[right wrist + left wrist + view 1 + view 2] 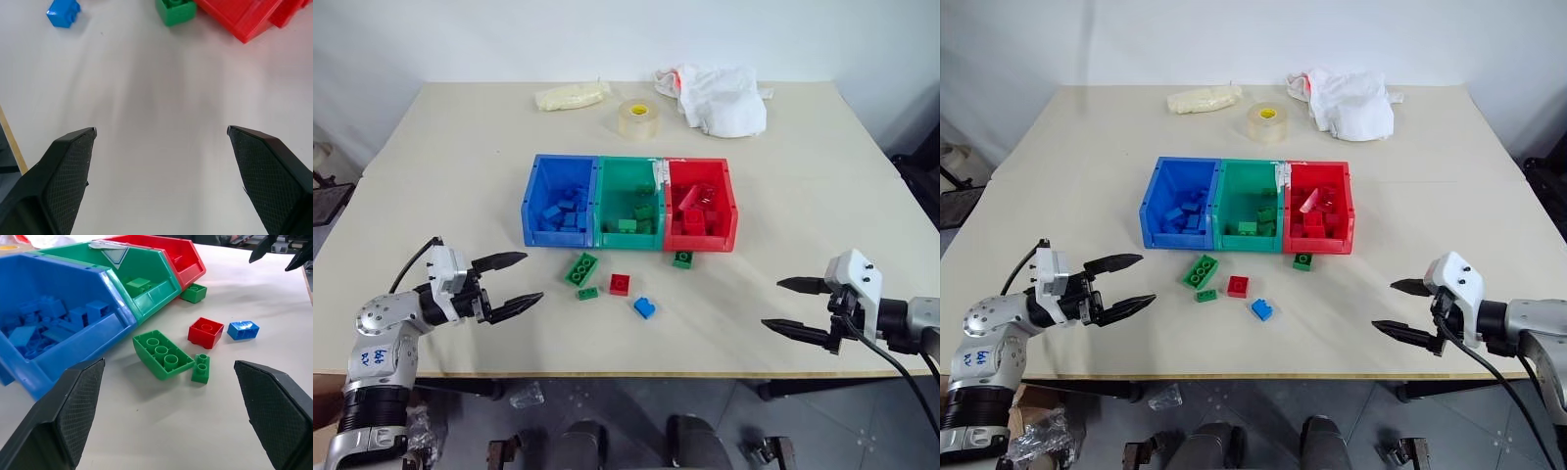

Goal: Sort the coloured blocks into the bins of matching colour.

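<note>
Three joined bins stand mid-table: blue point(553, 238), green point(626, 240) and red point(705, 242), each holding blocks of its own colour. Loose blocks lie in front of them: a large green brick point(581, 268), a small green one point(587, 293), a red one point(620, 284), a blue one point(644, 307), and a green one point(683, 258) against the red bin. My left gripper point(533, 276) hovers open left of the loose blocks, pointing at them, with nothing between its fingers. Far to the right, near the table's front edge, my right gripper point(771, 305) is open and empty.
A roll of clear tape point(638, 118), a white cloth point(724, 98) and a pale yellow packet point(571, 96) lie along the back of the table. The table's front edge runs just below both grippers.
</note>
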`<state>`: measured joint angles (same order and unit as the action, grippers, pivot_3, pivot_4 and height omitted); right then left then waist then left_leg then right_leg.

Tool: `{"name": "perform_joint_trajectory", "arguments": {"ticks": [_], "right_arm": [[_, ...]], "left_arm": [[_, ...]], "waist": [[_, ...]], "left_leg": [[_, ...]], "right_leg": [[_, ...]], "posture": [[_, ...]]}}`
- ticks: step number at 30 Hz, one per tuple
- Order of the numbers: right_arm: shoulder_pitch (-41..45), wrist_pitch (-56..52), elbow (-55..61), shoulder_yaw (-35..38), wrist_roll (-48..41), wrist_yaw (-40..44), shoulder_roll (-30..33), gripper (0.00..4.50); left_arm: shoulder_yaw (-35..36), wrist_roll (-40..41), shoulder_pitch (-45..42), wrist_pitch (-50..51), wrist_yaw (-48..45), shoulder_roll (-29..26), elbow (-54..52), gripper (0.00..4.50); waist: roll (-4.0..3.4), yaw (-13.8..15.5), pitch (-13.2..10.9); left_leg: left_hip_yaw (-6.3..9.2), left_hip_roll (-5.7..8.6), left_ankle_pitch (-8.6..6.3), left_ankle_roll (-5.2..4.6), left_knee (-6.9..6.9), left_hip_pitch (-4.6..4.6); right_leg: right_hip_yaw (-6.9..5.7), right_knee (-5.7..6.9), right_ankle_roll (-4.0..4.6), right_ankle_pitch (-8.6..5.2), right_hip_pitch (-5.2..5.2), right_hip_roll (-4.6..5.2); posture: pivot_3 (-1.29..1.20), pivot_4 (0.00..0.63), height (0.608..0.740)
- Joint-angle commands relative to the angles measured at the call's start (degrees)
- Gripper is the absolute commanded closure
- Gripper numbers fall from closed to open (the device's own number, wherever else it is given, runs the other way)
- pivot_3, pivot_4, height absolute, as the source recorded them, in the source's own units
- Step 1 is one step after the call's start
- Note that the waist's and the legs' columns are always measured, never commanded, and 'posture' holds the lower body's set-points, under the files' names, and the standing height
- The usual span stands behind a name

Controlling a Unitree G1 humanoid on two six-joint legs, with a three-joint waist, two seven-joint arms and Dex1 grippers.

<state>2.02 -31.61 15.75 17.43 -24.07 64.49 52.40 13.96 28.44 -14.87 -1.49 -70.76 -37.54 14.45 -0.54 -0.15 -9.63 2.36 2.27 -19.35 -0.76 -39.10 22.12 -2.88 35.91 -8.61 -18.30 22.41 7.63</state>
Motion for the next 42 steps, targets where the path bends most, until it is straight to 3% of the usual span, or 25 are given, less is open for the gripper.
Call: {"name": "perform_joint_trajectory", "arguments": {"ticks": [1, 11, 18, 26, 36, 42], "right_arm": [[3.0, -0.6, 2.0, -2.4, -0.7, -3.3, -1.5, 0.02], [11.5, 3.1, -6.5, -14.4, 4.0, -13.4, -15.1, 0.02], [16.4, 7.9, -15.1, -18.3, 6.7, -15.8, -21.2, 0.02], [20.6, 13.1, -23.5, -20.1, 9.4, -17.8, -25.4, 0.02], [21.8, 14.7, -25.2, -21.2, 10.0, -17.1, -28.0, 0.02], [19.9, 13.5, -21.1, -20.6, 8.2, -16.2, -28.0, 1.93]], "left_arm": [[0.3, -0.1, -0.9, -0.7, -0.7, -0.8, 0.6, 0.0], [0.1, 0.7, 0.8, 0.6, -0.2, -0.4, -3.6, 0.0], [0.7, 1.3, 2.6, 2.1, 0.6, -0.7, -6.9, 0.0], [1.4, 1.7, 4.4, 2.9, 1.3, -0.9, -9.1, 0.0], [1.2, 1.7, 4.9, 2.9, 2.0, -0.5, -9.6, 0.0], [0.8, 1.7, 4.8, 2.7, 2.4, 0.0, -9.4, 0.0]], "waist": [[0.01, 0.0, 0.0], [0.04, 0.1, 0.0], [0.04, -0.1, 0.0], [0.04, -0.3, 0.0], [0.05, -1.1, 0.0], [0.05, -1.4, 0.0]], "left_leg": [[0.02, 0.02, 0.0, 0.0, 0.0, 0.0], [0.16, 0.08, 0.0, 0.0, -0.02, 0.03], [0.15, 0.06, 0.0, 0.0, -0.01, 0.03], [0.15, 0.05, 0.0, 0.0, -0.02, 0.02], [0.17, 0.01, 0.01, 0.01, 0.0, -0.01], [0.19, 0.02, 0.01, 0.01, 0.03, -0.01]], "right_leg": [[0.0, 0.0, 0.0, 0.0, 0.0, 0.01], [-0.01, 0.04, 0.0, 0.0, 0.01, 0.03], [-0.02, 0.04, 0.0, 0.0, 0.03, 0.0], [-0.02, 0.04, 0.0, 0.0, 0.02, -0.01], [-0.02, 0.07, 0.0, 0.0, 0.02, -0.06], [-0.03, 0.07, 0.0, 0.0, 0.03, -0.05]], "posture": [[0.0, 0.15, 0.74], [0.0, 0.15, 0.74], [0.0, 0.15, 0.74], [0.0, 0.15, 0.74], [0.0, 0.15, 0.74], [0.0, 0.15, 0.74]]}}
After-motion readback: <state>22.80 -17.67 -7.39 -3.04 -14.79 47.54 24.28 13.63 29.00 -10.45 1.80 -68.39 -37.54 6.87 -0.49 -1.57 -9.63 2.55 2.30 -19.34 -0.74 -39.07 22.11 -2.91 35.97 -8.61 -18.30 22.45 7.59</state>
